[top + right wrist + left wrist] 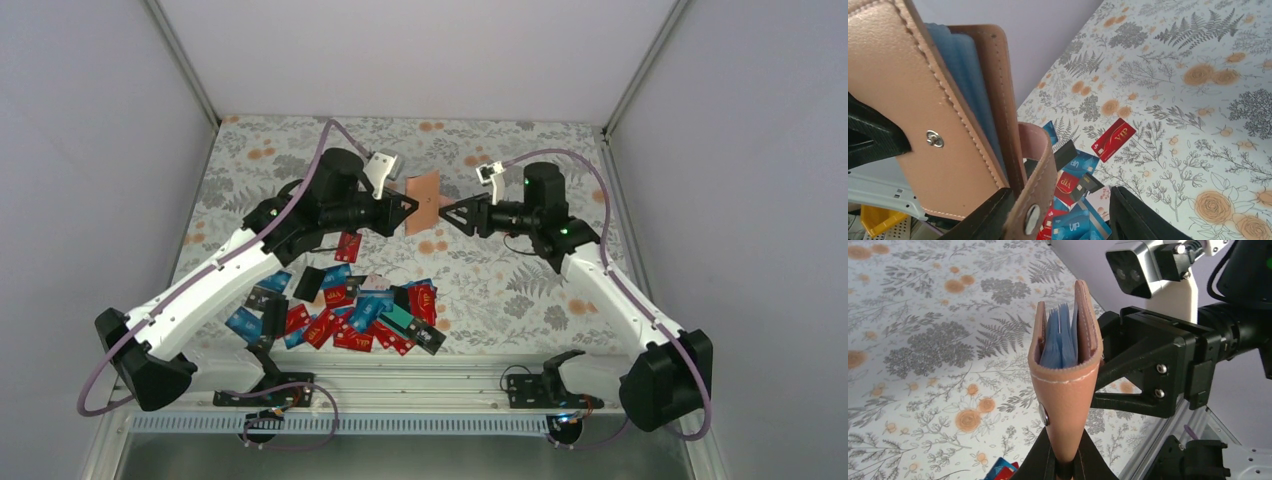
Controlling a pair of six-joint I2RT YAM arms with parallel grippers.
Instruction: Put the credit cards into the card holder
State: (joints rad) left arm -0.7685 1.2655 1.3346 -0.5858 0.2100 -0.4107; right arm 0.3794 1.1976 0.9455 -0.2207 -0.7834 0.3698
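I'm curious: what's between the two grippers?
The card holder, held by the left gripper, its flap in the open right gripper. Top view shows it.

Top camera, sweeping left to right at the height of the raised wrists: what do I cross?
Left gripper → card holder, clamped in it and held in the air → right gripper, jaws apart at the holder's other side.

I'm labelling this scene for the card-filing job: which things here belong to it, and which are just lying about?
Belongs to the job:
card holder, pinched in the left fingers
credit cards, heaped near the arms' bases
right fingers, open beside the holder

Just there:
floral table cover
purple cables
metal rail along the near edge
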